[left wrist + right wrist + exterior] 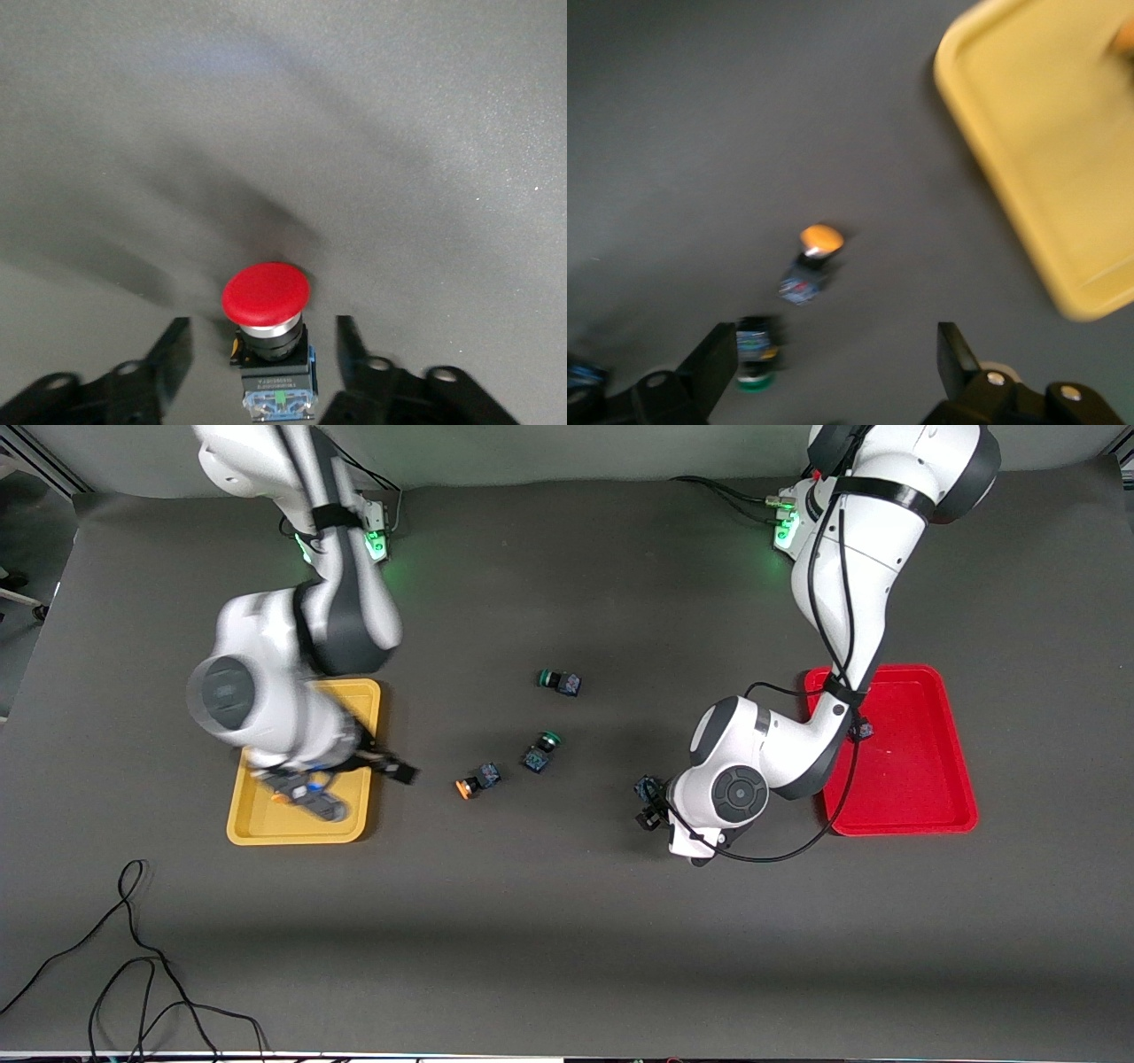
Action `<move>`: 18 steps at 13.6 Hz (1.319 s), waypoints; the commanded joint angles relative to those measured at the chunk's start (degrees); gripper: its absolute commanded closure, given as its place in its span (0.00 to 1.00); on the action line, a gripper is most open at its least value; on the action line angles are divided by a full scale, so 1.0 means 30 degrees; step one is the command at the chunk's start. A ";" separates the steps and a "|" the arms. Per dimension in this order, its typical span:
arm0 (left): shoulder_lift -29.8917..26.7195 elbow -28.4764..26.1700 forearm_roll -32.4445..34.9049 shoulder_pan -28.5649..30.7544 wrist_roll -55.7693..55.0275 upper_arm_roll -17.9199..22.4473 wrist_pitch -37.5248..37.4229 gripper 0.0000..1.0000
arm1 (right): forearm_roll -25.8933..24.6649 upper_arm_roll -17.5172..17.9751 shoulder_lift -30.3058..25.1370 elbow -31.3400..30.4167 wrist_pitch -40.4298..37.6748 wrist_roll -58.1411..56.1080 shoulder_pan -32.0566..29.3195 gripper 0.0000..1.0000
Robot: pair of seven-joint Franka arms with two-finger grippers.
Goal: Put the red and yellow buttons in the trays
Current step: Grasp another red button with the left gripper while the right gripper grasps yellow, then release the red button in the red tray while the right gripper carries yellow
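My left claw (260, 341) sits low on the mat with its fingers (173, 350) apart on either side of the red button (266, 294), not yet pinching it. The pick is under way. Next I need a squeeze on the dark body, then a lift to the red tray (930, 819) close by, over bare mat. My right claw (833, 350) hangs wide open and empty by the yellow tray (266, 833). The yellow button (477, 781) lies mid-frame beside a green button (540, 751), which crowds that approach.

Two trays (359, 700) (921, 771), two green buttons (558, 681) (540, 749), two arms (266, 691) (771, 748)
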 commanded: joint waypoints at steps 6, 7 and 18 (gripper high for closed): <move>-0.0928 0.0130 0.0270 0.0135 -0.0035 0.0190 -0.1163 1.00 | 0.2145 0.4079 0.3598 -0.1971 0.8779 0.5816 0.0031 0.00; -0.1454 0.0566 0.0299 0.0340 0.0430 0.0277 -0.2970 1.00 | 0.2264 0.4607 0.4302 -0.2002 0.9693 0.5845 0.0031 0.00; -0.4360 -0.1735 0.6393 0.9885 1.8384 0.0835 -0.8419 1.00 | 0.2968 0.5110 0.5100 -0.2090 1.0054 0.4763 0.0031 0.68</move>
